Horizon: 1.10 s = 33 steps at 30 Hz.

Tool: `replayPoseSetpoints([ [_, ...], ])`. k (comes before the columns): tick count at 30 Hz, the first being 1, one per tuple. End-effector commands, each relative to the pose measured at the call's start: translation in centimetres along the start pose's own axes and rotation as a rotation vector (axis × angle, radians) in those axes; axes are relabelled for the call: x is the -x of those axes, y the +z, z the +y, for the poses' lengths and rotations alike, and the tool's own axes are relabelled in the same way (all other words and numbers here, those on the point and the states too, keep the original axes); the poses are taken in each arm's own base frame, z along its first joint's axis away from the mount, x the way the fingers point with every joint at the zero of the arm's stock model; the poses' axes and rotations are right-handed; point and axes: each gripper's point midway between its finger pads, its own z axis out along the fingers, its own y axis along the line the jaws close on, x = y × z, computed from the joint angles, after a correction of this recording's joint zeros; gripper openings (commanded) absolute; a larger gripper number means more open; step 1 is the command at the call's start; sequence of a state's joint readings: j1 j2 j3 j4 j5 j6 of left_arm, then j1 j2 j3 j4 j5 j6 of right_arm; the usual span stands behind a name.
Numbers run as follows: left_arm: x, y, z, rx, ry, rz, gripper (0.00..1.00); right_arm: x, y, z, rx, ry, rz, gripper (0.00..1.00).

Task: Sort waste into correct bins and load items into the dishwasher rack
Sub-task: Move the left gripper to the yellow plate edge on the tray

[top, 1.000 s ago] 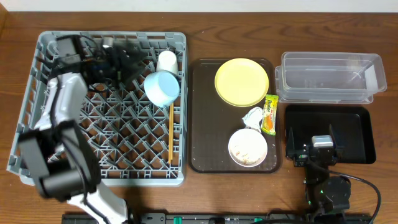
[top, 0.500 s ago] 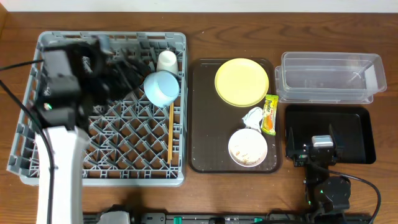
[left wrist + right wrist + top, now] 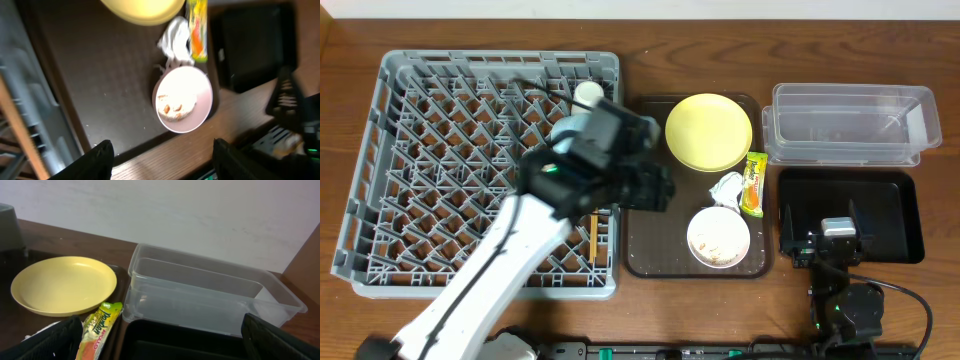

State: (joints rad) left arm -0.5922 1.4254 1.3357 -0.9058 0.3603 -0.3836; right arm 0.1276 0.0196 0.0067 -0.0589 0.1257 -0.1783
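At the near edge of the counter, the right gripper rests over the black tray, jaws spread wide and empty. Further in, the left gripper hangs above the brown serving tray, jaws parted around nothing, to the left of the white bowl of crumbs. Beyond lie the napkin, the wrapper and the yellow plate; the rack sits to the left.
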Motion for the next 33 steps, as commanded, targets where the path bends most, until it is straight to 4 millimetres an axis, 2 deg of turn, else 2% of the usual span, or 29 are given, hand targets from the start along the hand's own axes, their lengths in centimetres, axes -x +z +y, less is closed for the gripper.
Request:
replayPoseSetpoints([
  [1,-1.0,2.9,0.2,0.046,0.037,0.071,0.66,-0.3,0.0,0.0,0.0,-0.011,0.01,0.99],
  [4,-1.6,4.6,0.5,0.067,0.032,0.122,0.66,-0.3,0.0,0.0,0.0,-0.011,0.01,0.99],
  [7,-1.7,5.3,0.8,0.076,0.026,0.14,0.66,-0.3,0.0,0.0,0.0,-0.011,0.01,0.99],
  [11,-0.2,5.4,0.1,0.045,0.034,0.081,0.66,-0.3,0.0,0.0,0.0,-0.011,0.01,0.99],
  [13,0.8,5.4,-0.5,0.025,0.006,0.041,0.75,-0.3,0.0,0.0,0.0,-0.011,0.01,0.99],
  [20,2.7,5.0,-1.7,-0.011,0.021,-0.03,0.79,-0.3,0.0,0.0,0.0,-0.011,0.01,0.99],
  [23,3.0,5.0,-1.8,-0.016,0.025,-0.045,0.94,-0.3,0.0,0.0,0.0,-0.011,0.01,0.99],
  [33,3.4,5.0,-1.2,0.018,0.024,-0.065,0.95,-0.3,0.0,0.0,0.0,-0.011,0.01,0.99],
])
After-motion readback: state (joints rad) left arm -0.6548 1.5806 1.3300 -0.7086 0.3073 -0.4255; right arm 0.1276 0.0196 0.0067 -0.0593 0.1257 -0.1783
